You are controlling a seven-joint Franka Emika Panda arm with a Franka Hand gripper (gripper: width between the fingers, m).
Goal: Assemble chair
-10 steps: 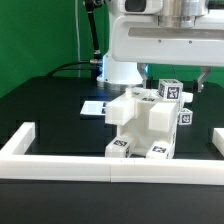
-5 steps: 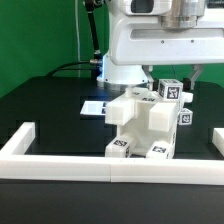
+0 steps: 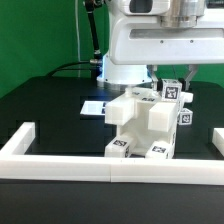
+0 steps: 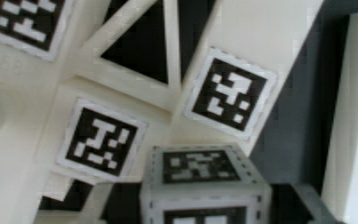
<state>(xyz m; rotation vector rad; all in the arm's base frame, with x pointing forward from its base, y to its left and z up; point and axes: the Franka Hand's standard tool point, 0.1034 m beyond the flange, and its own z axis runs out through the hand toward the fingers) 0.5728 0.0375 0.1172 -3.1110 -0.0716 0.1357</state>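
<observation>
The chair (image 3: 140, 125), a cluster of chunky white tagged blocks, stands in the middle of the black table. A small tagged block (image 3: 172, 92) sits at its upper part, on the exterior view's right. My gripper (image 3: 172, 82) hangs straight above it, one dark finger (image 3: 156, 78) on each side of the block, close against it. In the wrist view the same block (image 4: 202, 170) fills the space between the jaws of the gripper (image 4: 202, 208), with the chair's tagged faces (image 4: 229, 90) behind it.
A long low white border rail (image 3: 60, 160) runs along the front and both sides of the table. The marker board (image 3: 95, 107) lies flat behind the chair. The robot's white base (image 3: 120, 70) stands at the back.
The two fingers have drawn inward from wide apart to close against the small tagged block. The chair has hardly moved, and the block has turned a little.
</observation>
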